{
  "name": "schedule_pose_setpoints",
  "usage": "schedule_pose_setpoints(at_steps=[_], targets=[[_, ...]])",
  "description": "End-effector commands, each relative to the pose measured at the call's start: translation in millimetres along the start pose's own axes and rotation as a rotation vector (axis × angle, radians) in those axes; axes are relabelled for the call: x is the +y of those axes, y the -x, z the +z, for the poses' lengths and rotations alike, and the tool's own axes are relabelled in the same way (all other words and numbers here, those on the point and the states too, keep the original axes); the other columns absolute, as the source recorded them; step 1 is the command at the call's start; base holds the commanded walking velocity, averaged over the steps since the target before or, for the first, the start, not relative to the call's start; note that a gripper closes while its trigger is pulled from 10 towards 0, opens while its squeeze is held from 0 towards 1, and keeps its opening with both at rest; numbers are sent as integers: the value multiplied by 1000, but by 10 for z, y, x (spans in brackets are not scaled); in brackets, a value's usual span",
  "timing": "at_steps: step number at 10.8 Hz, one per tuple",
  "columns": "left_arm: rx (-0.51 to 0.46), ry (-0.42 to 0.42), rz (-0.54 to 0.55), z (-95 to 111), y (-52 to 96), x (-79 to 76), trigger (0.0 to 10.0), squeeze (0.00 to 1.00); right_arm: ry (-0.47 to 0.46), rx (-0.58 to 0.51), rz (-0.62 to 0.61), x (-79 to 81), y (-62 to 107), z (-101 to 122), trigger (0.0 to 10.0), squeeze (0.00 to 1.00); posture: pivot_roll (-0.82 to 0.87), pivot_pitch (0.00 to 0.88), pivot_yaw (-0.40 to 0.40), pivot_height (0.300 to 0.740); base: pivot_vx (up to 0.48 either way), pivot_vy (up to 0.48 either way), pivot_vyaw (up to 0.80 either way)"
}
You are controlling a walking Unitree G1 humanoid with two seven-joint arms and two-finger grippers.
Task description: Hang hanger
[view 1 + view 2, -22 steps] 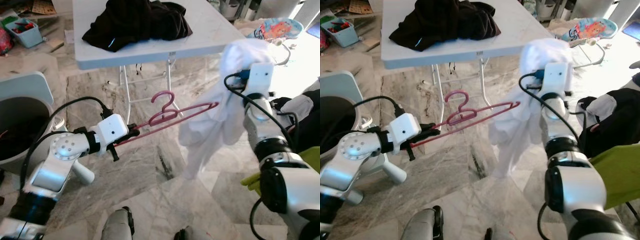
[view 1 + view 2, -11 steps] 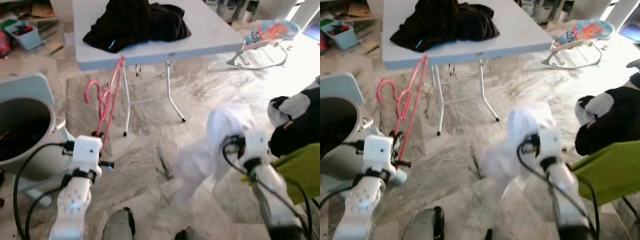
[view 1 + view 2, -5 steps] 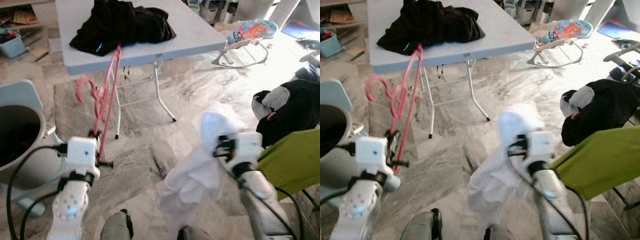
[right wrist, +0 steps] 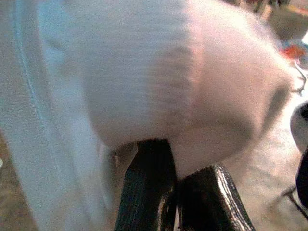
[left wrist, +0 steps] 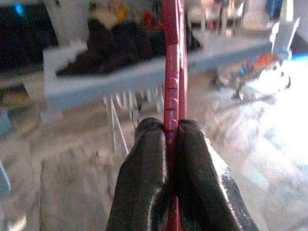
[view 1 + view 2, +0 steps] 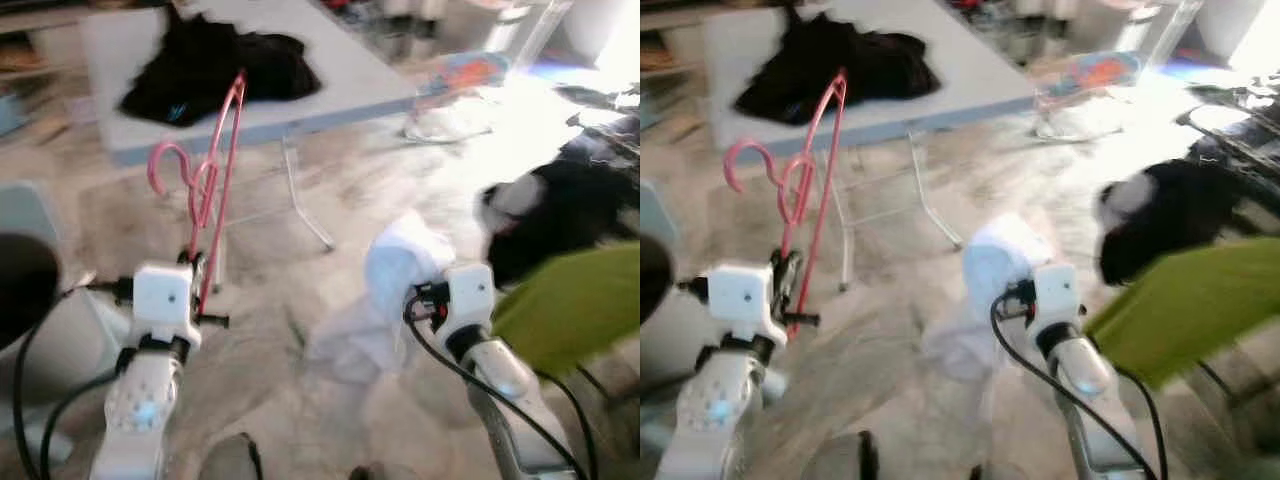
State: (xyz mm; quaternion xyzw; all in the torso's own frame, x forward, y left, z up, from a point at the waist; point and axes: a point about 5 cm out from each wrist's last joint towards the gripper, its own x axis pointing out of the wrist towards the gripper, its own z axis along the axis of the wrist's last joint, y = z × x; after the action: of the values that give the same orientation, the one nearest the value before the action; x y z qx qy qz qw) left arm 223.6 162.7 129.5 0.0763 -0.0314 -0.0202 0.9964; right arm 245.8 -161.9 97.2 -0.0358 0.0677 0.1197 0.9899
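A pink plastic hanger [image 6: 215,175] stands nearly upright, its hook [image 6: 167,160] curling to the left. My left gripper [image 5: 171,137] is shut on the hanger's lower end, low on the left [image 6: 197,272]. A white garment [image 6: 385,290] hangs bunched from my right gripper [image 4: 178,185], which is shut on the cloth, low and right of centre [image 6: 418,298]. The cloth droops toward the marble floor. In the right wrist view the white fabric [image 4: 159,72] covers the fingertips.
A white folding table [image 6: 340,85] stands ahead with a heap of black clothes [image 6: 205,65] on it. A grey bin [image 6: 20,290] sits at the left. A lime-green chair [image 6: 570,300] and a black-and-white bundle [image 6: 560,200] are at the right. A baby bouncer [image 6: 460,85] lies beyond.
The whole view has shifted and blurred, so the camera has moved. Both arms keep their hold; the white garment now hangs a little lower and closer to centre.
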Motion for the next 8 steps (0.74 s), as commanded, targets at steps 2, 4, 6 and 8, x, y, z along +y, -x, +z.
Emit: schedule_pose_setpoints(at_steps=[2,4,6,8], targets=[[10,15,6,-23,14,-11,10000,0,30,-103,-3,-79,-100,264,10000,0,13,55,-41,740,409,0,775],[9,23,6,-21,0,-21,10000,0,4,-103,8,-94,-132,275,10000,0,14,53,-43,740,420,0,0],[10,24,-5,-24,-13,-34,10000,0,14,-98,13,-99,-170,286,10000,0,6,57,-34,740,428,0,0],[8,23,-17,-29,-32,-46,10000,0,27,-84,-13,-191,-221,302,10000,0,5,62,-39,740,426,0,0]])
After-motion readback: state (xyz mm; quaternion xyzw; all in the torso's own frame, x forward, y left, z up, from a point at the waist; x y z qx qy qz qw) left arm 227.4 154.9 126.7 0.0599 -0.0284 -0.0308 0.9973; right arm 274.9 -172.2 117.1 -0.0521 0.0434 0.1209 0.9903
